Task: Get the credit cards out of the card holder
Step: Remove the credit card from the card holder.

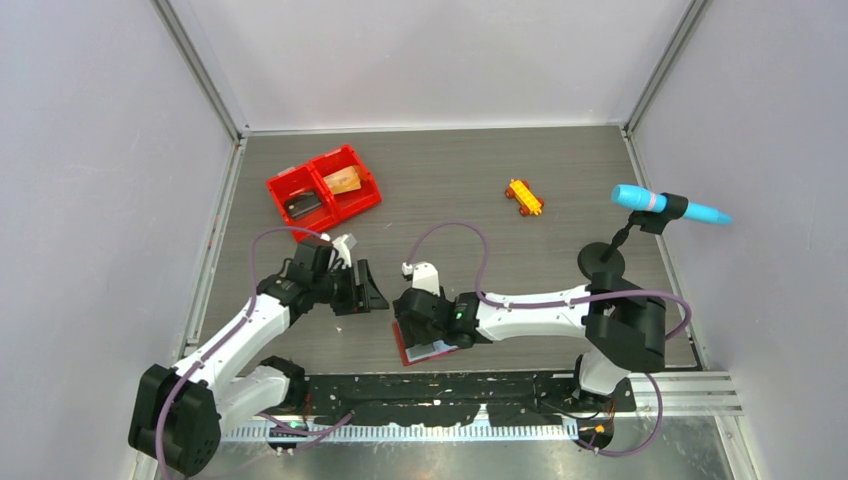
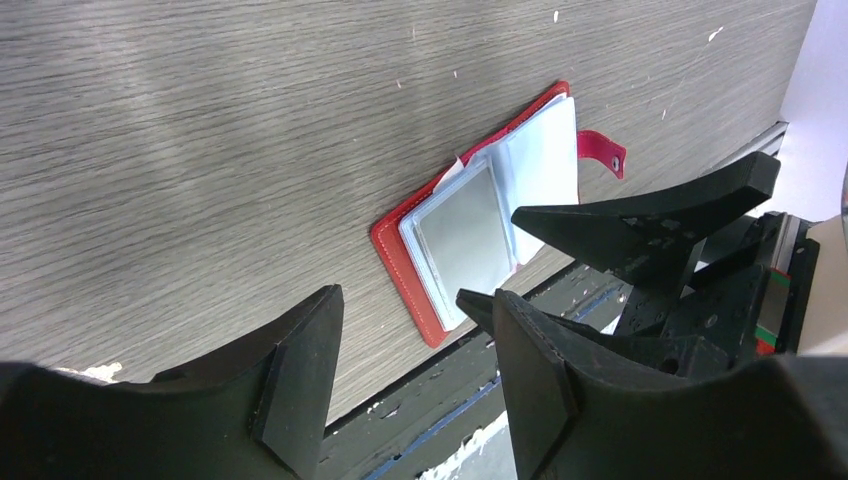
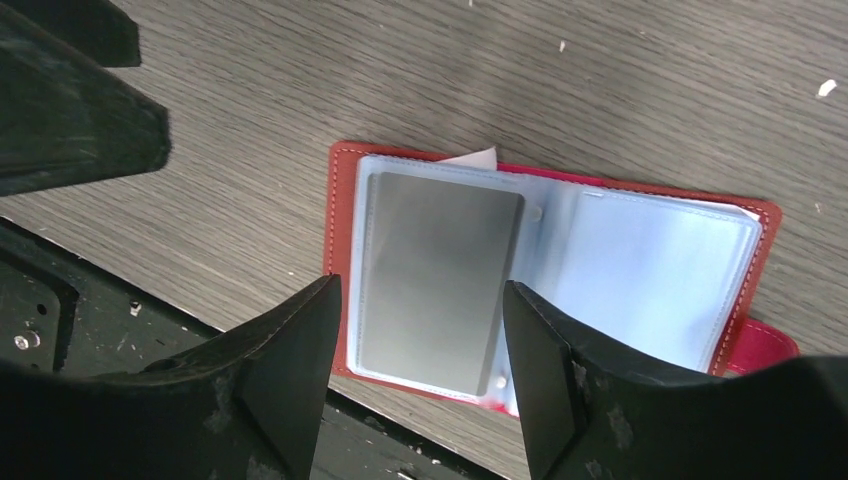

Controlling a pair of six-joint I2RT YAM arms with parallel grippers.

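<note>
Right gripper (image 3: pixel 415 300) hovers with jaws spread, empty, over the open card holder (image 3: pixel 545 275) at frame centre, a grey card (image 3: pixel 435 280) in its left sleeve; left gripper (image 2: pixel 410 305) also gapes empty.

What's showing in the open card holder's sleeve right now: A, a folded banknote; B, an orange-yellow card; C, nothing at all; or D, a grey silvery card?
D: the card holder lies open on the table, and a grey silvery card sits in its clear left-hand sleeve, seen between the right gripper's fingers.

Red two-compartment bin (image 1: pixel 322 190), orange toy vehicle (image 1: pixel 524 197), blue microphone (image 1: pixel 668 206) on stand.
</note>
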